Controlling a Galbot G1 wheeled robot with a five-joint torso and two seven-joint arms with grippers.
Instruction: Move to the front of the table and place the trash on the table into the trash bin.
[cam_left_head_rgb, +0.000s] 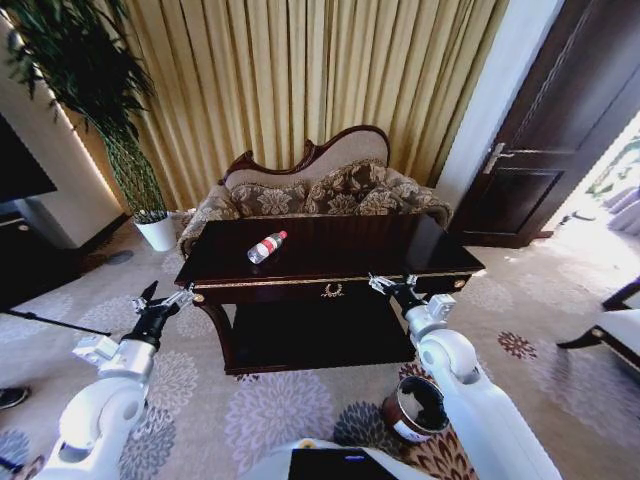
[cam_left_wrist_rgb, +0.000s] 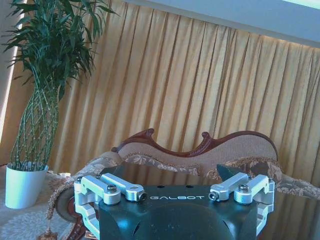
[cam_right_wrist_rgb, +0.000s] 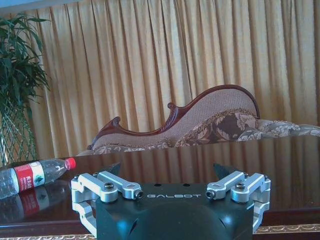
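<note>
Dark glossy wooden table (cam_left_head_rgb: 400, 262) reached; clear plastic bottle with red cap (cam_left_head_rgb: 266, 247) lies upper-left of centre. Left gripper (cam_left_head_rgb: 160, 297) and right gripper (cam_left_head_rgb: 390, 284) both spread wide, empty. Next I'd reach for the bottle; round brown bin (cam_left_head_rgb: 415, 409) waits lower right.

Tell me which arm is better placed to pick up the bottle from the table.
Probably the left. The bottle lies on the left part of the table, nearer the left gripper, which hangs open off that corner. The right gripper, also open, is at the front edge, farther right.
</note>
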